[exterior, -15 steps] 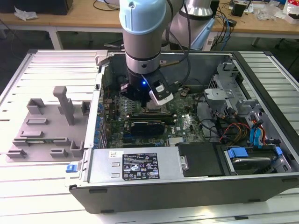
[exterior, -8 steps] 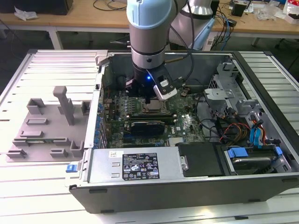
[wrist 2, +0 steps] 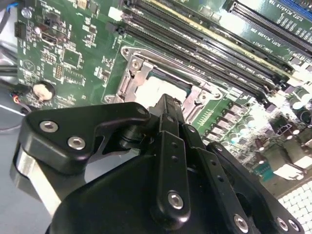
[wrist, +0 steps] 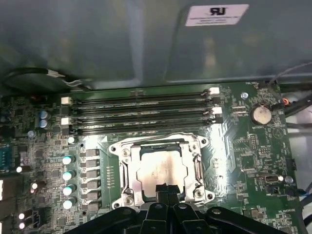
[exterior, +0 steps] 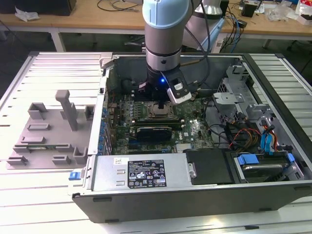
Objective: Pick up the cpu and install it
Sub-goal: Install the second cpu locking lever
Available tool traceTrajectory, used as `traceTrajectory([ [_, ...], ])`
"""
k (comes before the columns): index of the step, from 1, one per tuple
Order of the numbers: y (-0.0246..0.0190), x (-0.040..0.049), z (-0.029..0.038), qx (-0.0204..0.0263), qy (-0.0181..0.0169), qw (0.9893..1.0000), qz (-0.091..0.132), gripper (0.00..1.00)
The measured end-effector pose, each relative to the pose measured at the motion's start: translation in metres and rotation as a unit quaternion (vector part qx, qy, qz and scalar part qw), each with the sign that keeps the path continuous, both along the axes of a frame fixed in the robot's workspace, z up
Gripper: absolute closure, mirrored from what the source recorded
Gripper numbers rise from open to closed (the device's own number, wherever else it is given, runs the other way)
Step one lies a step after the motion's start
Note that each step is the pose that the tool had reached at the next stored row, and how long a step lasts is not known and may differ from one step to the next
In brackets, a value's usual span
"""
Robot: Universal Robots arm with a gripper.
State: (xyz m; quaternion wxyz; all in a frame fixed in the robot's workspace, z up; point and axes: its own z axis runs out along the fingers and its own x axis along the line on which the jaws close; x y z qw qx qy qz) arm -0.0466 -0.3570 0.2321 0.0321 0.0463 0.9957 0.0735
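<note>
The cpu (wrist: 158, 168) lies flat inside the metal socket frame (wrist: 127, 168) on the green motherboard (wrist: 253, 146), its silvery top facing up in both wrist views. The hand (wrist: 165, 191) sits directly over the edge of the cpu, fingertips drawn close together at the chip; they do not grip it. In the exterior view the arm (exterior: 164, 34) reaches down into the open computer case (exterior: 204, 190), which rests on the slatted surface (exterior: 48, 63).
</note>
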Motion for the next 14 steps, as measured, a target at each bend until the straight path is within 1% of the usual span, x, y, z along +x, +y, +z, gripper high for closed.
traceTrajectory([
  [1,0.0019,0.0004,-0.0001,-0.0027,0.0000,1.0000,-0.001,0.89],
  [2,0.0056,0.0004,-0.0001,-0.0032,-0.0001,1.0000,-0.001,0.89],
  [3,0.0104,0.0005,0.0000,-0.0043,-0.0001,1.0000,-0.001,0.89],
  [4,0.0121,0.0004,0.0014,-0.0056,0.0000,1.0000,-0.001,0.89],
  [5,0.0126,0.0005,0.0067,-0.0070,0.0000,1.0000,-0.001,0.89],
  [7,0.0128,0.0004,0.0129,-0.0092,0.0000,1.0000,-0.001,0.89],
  [8,0.0129,0.0005,0.0135,-0.0102,-0.0001,0.9999,-0.001,0.89],
  [14,0.0129,0.0004,0.0135,-0.0104,0.0000,0.9999,-0.001,0.89],
])
